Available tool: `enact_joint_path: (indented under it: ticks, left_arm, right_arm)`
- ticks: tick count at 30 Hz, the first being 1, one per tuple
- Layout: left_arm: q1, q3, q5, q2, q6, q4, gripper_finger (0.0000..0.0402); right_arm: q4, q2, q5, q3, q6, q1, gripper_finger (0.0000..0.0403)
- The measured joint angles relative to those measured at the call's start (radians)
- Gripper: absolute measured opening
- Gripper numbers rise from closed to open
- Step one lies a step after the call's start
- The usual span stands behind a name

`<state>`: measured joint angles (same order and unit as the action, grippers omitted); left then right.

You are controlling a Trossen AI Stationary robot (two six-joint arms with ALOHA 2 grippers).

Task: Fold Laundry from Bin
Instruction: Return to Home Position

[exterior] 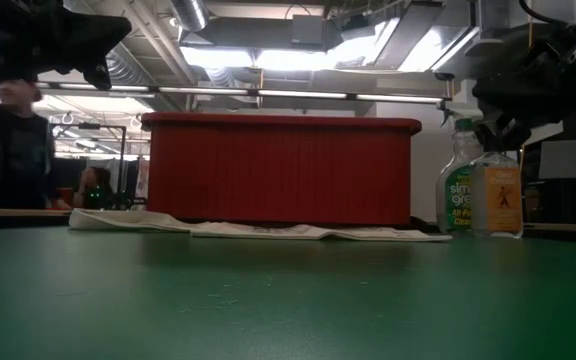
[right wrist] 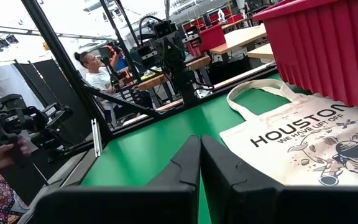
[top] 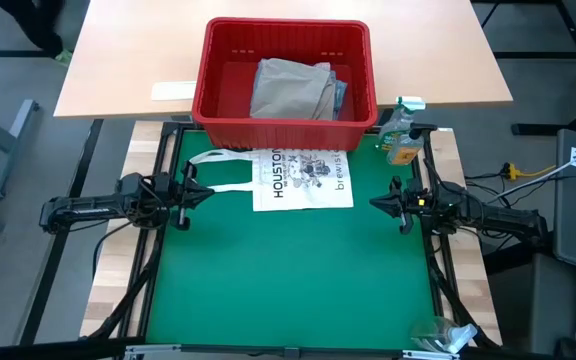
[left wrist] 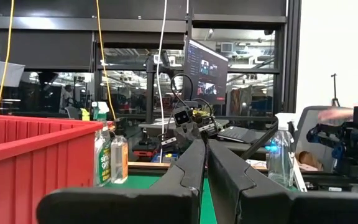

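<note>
Hovering empty with left gripper and right gripper pressed together; could topple the clear plastic spray bottle on a wide swing.

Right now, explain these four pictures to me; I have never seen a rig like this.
The machine is a robot with two dark arms over a green mat. One picture looks straight down, one looks level across the mat, and two come from cameras on the wrists. The left pincer and right pincer are shut and hold nothing, one at each side of the mat. Between them lies a flat white tote bag printed HOUSTON. Beyond it stands a red rectangular plastic basket with khaki-grey folded cloth inside.
</note>
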<state>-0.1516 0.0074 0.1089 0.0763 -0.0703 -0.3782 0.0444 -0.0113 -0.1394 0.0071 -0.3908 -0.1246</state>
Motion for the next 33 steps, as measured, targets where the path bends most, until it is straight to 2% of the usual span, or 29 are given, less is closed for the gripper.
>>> enact_joint_path:
  ticks: [5,14,33]
  left_arm:
    - [0.000,0.000,-0.014,0.000,0.039,0.017,0.0015]
    - [0.000,0.000,-0.014,0.000,0.049,0.241,0.0015]
    - [0.000,0.000,-0.015,0.000,0.048,0.246,0.0015]
  right_arm:
    - [0.000,0.002,0.000,0.000,0.000,0.000,0.0014]
    - [0.000,0.008,0.000,0.000,0.000,0.000,0.0014]
    - [0.000,0.008,0.000,0.000,0.000,0.000,0.0014]
